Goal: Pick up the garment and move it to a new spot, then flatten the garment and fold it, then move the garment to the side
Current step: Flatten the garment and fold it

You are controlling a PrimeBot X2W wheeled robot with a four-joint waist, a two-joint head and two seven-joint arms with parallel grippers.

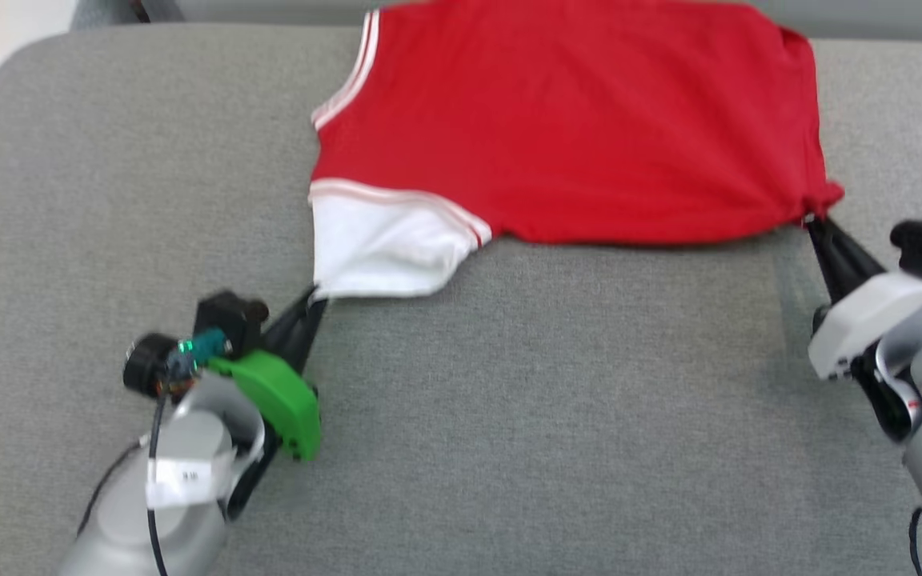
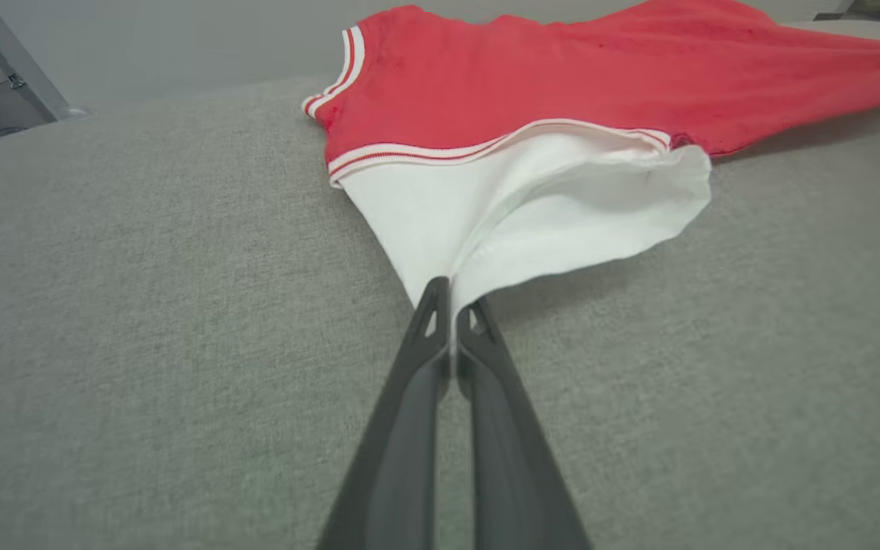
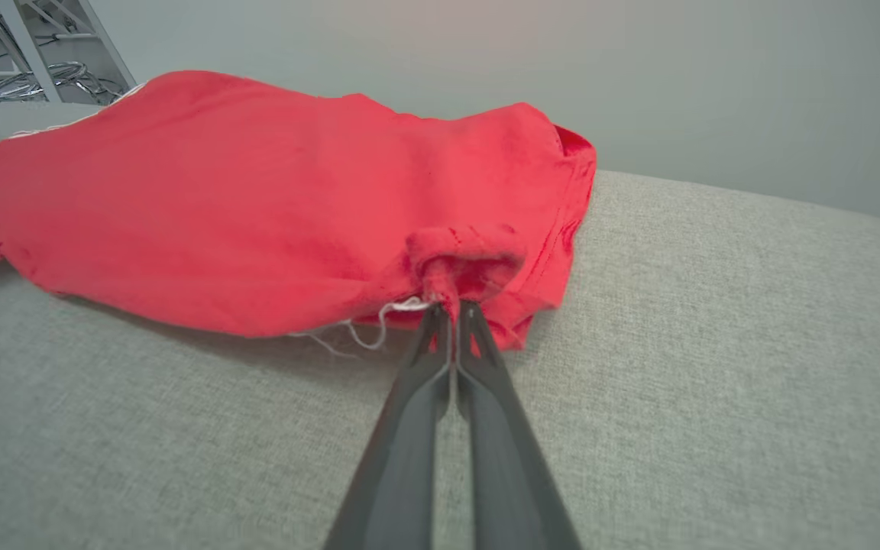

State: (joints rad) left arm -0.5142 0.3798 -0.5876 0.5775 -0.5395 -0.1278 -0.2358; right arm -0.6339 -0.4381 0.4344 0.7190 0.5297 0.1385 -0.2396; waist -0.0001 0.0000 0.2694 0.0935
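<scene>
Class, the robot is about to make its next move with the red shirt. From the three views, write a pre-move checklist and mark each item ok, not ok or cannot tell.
1. Left gripper shut on the white sleeve tip: ok.
2. Right gripper shut on the garment at its red corner: ok.
3. Cloth spread evenly between the two grips: not ok, the corner is bunched at the right fingertips and the sleeve gapes open.
4. Nothing trailing: not ok, a loose thread hangs beside the right grip.
5. Bare grey surface between the arms: ok.
6. Far edge lying flat: cannot tell.
</scene>
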